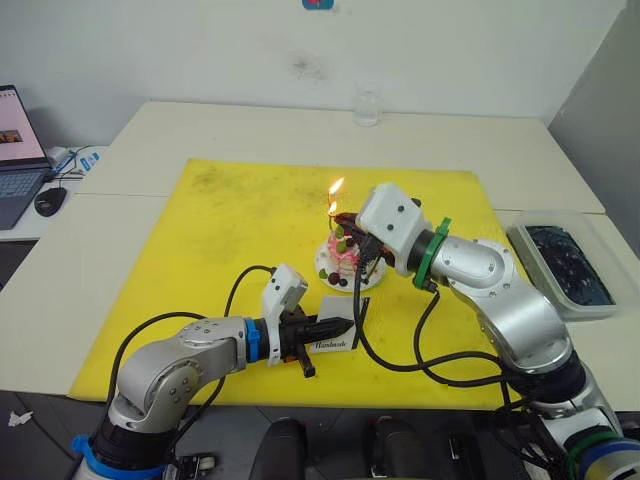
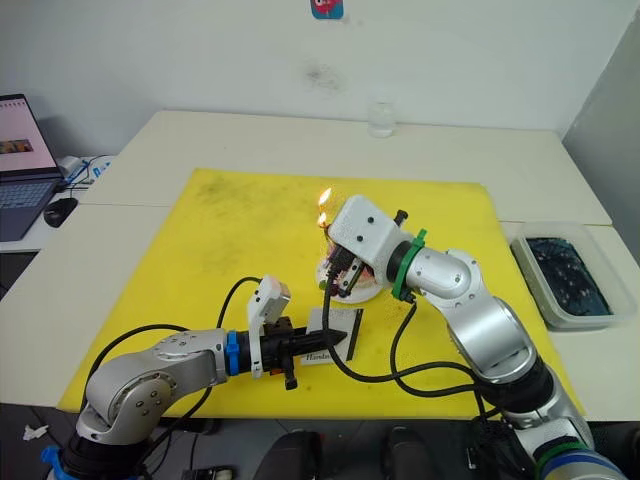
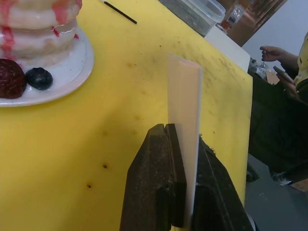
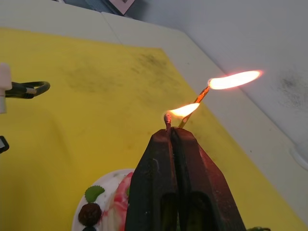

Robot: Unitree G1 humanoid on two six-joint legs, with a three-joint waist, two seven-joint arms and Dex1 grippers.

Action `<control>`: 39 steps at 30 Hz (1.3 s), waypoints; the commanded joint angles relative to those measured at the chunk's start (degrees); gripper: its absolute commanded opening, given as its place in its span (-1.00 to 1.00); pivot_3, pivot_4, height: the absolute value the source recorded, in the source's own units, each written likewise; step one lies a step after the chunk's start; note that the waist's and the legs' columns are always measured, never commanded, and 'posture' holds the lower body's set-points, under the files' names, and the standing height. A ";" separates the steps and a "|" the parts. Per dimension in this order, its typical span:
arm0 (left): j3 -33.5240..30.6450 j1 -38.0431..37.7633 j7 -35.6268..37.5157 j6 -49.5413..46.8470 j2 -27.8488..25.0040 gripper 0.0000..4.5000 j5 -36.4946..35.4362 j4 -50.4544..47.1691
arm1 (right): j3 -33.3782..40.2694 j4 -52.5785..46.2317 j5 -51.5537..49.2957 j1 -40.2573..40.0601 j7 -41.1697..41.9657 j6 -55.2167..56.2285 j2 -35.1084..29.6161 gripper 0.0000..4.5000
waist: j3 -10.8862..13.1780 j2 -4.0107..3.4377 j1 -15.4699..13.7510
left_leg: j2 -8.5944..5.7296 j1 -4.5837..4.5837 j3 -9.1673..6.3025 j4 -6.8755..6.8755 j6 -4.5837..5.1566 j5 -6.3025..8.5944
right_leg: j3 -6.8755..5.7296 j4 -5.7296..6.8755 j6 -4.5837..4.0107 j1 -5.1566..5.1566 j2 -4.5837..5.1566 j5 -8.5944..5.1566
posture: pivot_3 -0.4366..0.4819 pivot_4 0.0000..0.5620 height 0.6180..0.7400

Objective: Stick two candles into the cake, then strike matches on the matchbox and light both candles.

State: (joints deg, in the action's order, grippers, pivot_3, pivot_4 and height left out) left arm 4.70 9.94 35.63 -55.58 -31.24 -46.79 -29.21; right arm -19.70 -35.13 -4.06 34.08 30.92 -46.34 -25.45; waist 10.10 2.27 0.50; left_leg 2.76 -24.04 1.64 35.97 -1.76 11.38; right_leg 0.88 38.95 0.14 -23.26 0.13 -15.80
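The pink cake (image 1: pixel 346 262) sits on its white plate (image 3: pixel 72 72) mid-mat. A thin candle (image 4: pixel 196 101) stands in it, and its tip burns with a flame (image 1: pixel 336 186). My right gripper (image 1: pixel 340 222) hovers just above the cake, shut on a match (image 4: pixel 168 120) that is burning at its tip, right beside the candle. In front of the cake, my left gripper (image 1: pixel 343 327) is shut on the white matchbox (image 3: pixel 185 106), holding it up on edge on the yellow mat (image 1: pixel 240 230). A loose match (image 3: pixel 118 12) lies on the mat to the right of the cake.
A grey tray (image 1: pixel 560 262) with dark contents sits off the mat's right edge. A glass (image 1: pixel 367 106) stands at the table's back. A laptop (image 1: pixel 16 150) and mouse (image 1: pixel 49 200) are at the far left. A person (image 3: pixel 286 62) sits at the near right.
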 commanded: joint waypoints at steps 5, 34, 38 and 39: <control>-0.32 0.62 -0.22 0.80 0.79 -1.00 -0.36 -1.18 | 8.29 -11.47 -5.74 -6.19 3.33 -3.96 -5.06 -1.00 | 0.00 0.00 -0.03 | -0.01 -0.01 0.01 0.00 0.00 0.00 | 0.01 -0.01 0.00 0.00 0.01 0.00 | -0.05 -0.47 1.00; 0.42 -1.53 -3.10 0.24 3.82 -1.00 -1.41 -3.50 | 48.59 27.54 -4.19 -20.29 -11.24 -2.51 -14.86 -0.81 | 0.00 -0.02 -0.05 | -0.12 0.00 0.06 0.00 0.01 0.00 | 0.07 -0.04 0.00 0.02 -0.13 0.00 | -0.05 -0.47 1.00; -0.19 -2.18 -3.55 0.24 3.61 -1.00 -1.51 -4.00 | 51.00 26.66 -5.72 -19.13 -13.05 -1.99 -13.42 -0.22 | 0.00 -0.11 -0.04 | -0.11 0.00 0.07 0.00 0.01 0.00 | 0.08 -0.03 0.01 0.02 -0.20 0.00 | -0.05 -0.47 1.00; -0.23 -2.31 -3.60 0.27 3.56 -1.00 -1.52 -4.10 | 51.60 25.76 -6.00 -19.13 -13.36 -2.00 -13.18 -0.05 | 0.00 -0.13 -0.03 | -0.10 0.00 0.07 0.00 0.01 0.00 | 0.09 -0.03 0.01 0.02 -0.20 0.00 | -0.05 -0.47 1.00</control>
State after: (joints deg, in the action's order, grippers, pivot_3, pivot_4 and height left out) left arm 5.41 7.70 31.97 -55.70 -27.56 -47.23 -31.14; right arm 28.86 -6.51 -9.17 13.90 18.48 -49.59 -38.14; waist 10.10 2.14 0.46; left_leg 2.66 -24.04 1.70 35.97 -1.75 11.39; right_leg 0.97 38.93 0.16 -23.24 -0.07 -15.80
